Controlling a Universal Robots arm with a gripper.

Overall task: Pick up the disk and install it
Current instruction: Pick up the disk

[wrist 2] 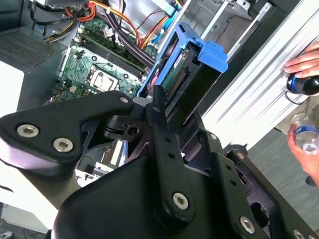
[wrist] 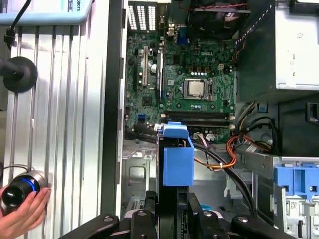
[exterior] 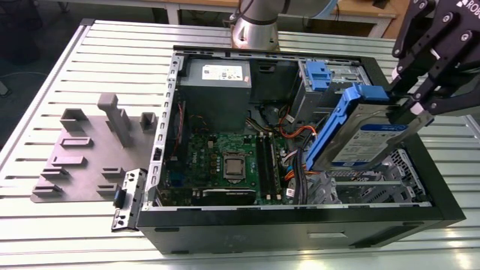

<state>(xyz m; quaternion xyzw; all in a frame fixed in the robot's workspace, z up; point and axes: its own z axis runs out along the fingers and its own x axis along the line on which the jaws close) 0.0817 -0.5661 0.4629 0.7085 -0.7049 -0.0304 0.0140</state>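
Currently mid-carry. End effector (exterior: 412,112) pinching the disk (exterior: 367,140) by its upper short end. Disk hangs in the air, steeply tilted, blue end tab (exterior: 369,93) uppermost, label facing outward, above the open computer case (exterior: 300,225) at its end toward the exterior view's right, just beside the drive cage (exterior: 321,79). The case sits mid-tabletop (exterior: 112,50). Low end of the disk is close to the orange cables (exterior: 294,130); contact there cannot be judged. Judgement: the step in hand is bringing the disk to its bay. Doing it well likely means a firm pinch, levelling the tilt slowly, squaring the carrier with the cage rails, and steering the low end clear of the cable bundle. Exterior view gives the tilt and the height over the case. First wrist view looks down the carrier's thin edge, so its line against the motherboard (wrist: 189,84) and cables reads plainly; it also catches a person's hand (wrist: 22,214) at the tabletop edge. Second wrist view shows the disk's connector strip (wrist 2: 175,83).
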